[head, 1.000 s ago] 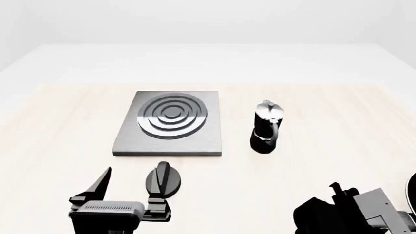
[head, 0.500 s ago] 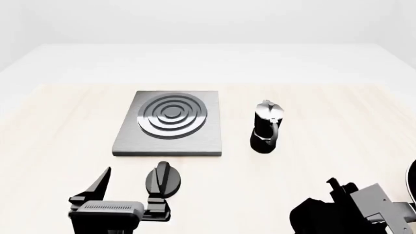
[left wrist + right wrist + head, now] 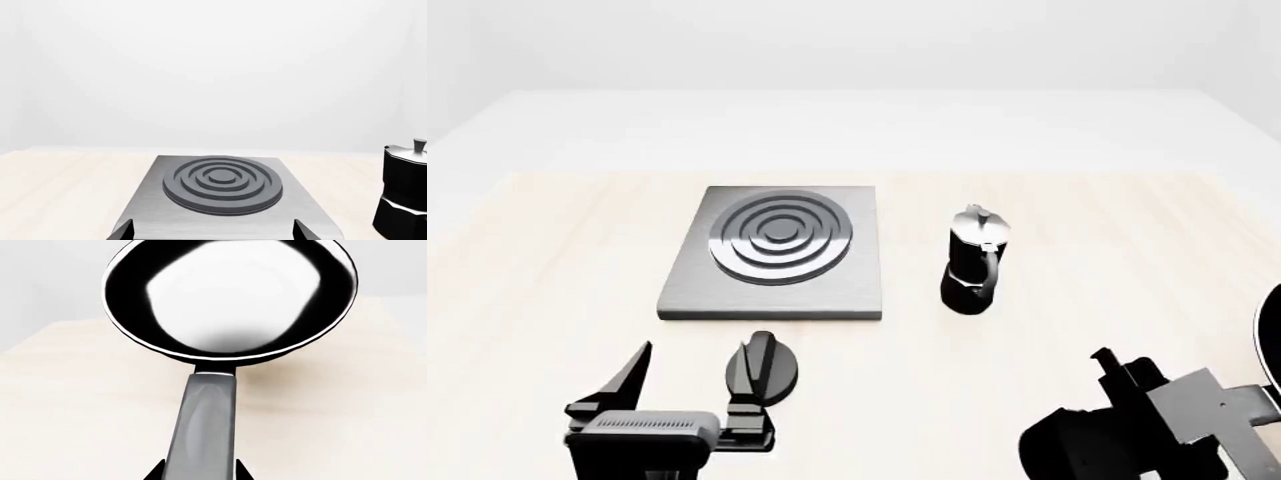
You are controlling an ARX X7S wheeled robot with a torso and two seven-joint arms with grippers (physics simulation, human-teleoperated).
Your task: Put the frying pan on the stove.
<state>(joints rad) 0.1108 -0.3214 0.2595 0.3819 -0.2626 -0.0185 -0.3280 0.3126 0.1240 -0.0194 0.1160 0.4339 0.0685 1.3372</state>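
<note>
Left hand (image 3: 687,385): low at the near edge of the bench (image 3: 1094,260), 2 fingers spread wide and pointing toward the stove (image 3: 777,250). It holds nothing. The black round knob (image 3: 761,368) lies just beside its right finger. In the left wrist view both fingertips (image 3: 123,231) frame the stove's (image 3: 223,192) near edge, with the moka pot (image 3: 401,192) off to one side.

Right hand (image 3: 1114,362): low at the near right of the bench, wrist angled toward the right edge of the head view. The right wrist view shows the frying pan (image 3: 230,295) straight ahead, lifted off the bench, its long handle (image 3: 203,430) running back between the 2 fingertips (image 3: 157,473). They grip it.

Frying pan (image 3: 1270,345): only a sliver shows at the head view's right edge, well apart from the stove. Moka pot (image 3: 974,260) stands upright between them.
</note>
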